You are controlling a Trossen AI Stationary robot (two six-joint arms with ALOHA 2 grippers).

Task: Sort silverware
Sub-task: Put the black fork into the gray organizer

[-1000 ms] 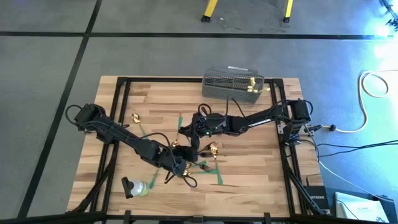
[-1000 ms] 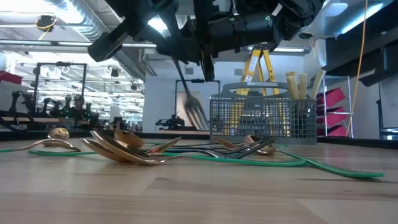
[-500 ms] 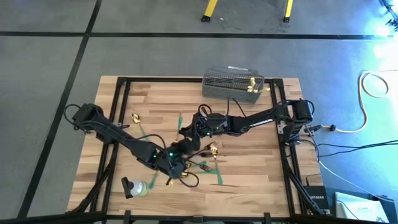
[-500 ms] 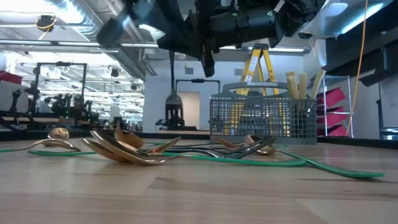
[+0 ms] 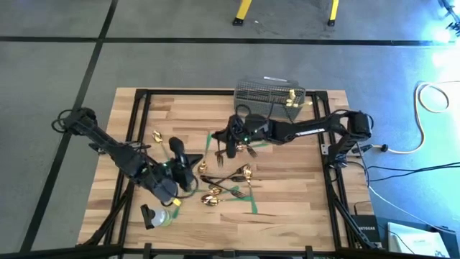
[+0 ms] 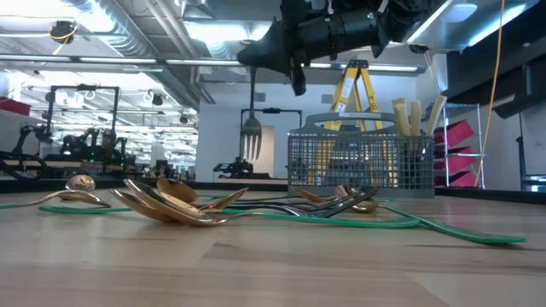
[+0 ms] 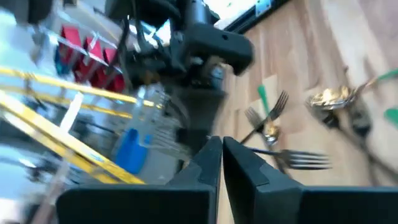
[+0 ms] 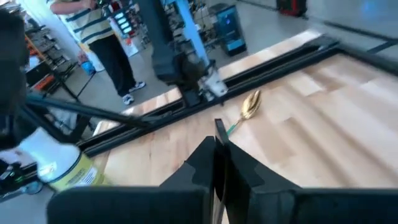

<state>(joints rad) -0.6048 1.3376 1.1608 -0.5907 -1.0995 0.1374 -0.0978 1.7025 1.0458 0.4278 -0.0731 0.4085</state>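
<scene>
Above wooden table [image 5: 302, 180], right gripper [image 5: 231, 143] dangles fork [image 6: 252, 128] seemingly tines-down.

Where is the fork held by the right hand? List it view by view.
High view: fork mid-table, near the basket.
Low view: fork hanging tines-down, left of basket.
Left wrist view: cannot tell.
Right wrist view: only its handle tip, centre.
Shared landmark: basket.
</scene>
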